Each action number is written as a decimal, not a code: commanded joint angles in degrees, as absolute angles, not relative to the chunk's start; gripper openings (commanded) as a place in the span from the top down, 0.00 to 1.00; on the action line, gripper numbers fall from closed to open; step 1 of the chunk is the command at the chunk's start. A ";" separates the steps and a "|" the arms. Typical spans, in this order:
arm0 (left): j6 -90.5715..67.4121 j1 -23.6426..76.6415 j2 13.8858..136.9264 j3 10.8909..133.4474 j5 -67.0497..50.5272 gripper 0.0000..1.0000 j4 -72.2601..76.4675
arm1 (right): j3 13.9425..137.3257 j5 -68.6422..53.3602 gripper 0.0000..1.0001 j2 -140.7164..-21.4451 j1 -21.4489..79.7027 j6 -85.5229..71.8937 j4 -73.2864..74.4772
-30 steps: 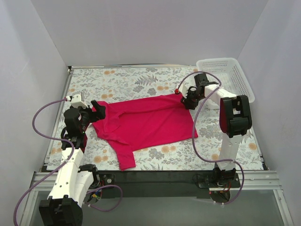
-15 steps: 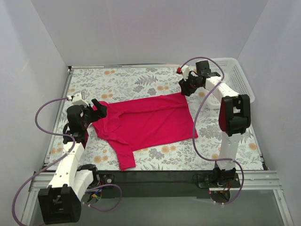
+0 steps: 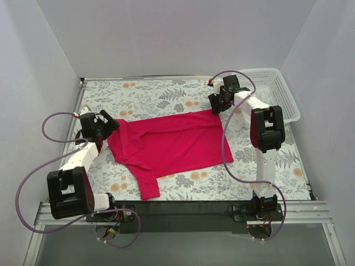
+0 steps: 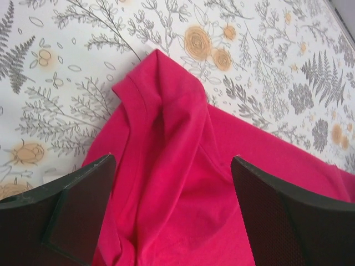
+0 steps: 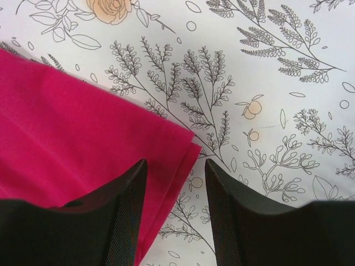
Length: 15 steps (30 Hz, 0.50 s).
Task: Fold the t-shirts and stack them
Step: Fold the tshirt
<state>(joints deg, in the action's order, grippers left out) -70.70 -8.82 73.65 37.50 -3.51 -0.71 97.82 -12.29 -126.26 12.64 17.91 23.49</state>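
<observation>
The magenta-red t-shirt (image 3: 172, 144) lies spread on the floral table, one sleeve trailing toward the near edge. My left gripper (image 3: 108, 126) is open at the shirt's left end, above a bunched sleeve (image 4: 166, 127), jaws wide and holding nothing. My right gripper (image 3: 217, 103) is open above the shirt's far right corner (image 5: 183, 141), fingers either side of the hem edge, holding nothing. The neck tag is not visible.
A white mesh basket (image 3: 272, 91) stands at the back right, close behind the right arm. The table's floral cloth (image 3: 144, 97) lies bare behind the shirt. Grey walls enclose three sides.
My right gripper has let go of the shirt's far right corner and moved back toward the far edge. My left arm has swung back and left, its gripper still at the sleeve.
</observation>
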 commanded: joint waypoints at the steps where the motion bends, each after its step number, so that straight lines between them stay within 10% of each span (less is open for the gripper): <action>1: -71.99 -10.54 76.02 41.04 -5.00 0.22 2.98 | 99.67 -11.60 0.55 -127.52 12.57 15.38 21.27; 15: -68.12 -12.83 92.81 51.50 -15.11 0.43 3.17 | 101.34 -15.12 0.67 -129.38 12.39 13.54 21.27</action>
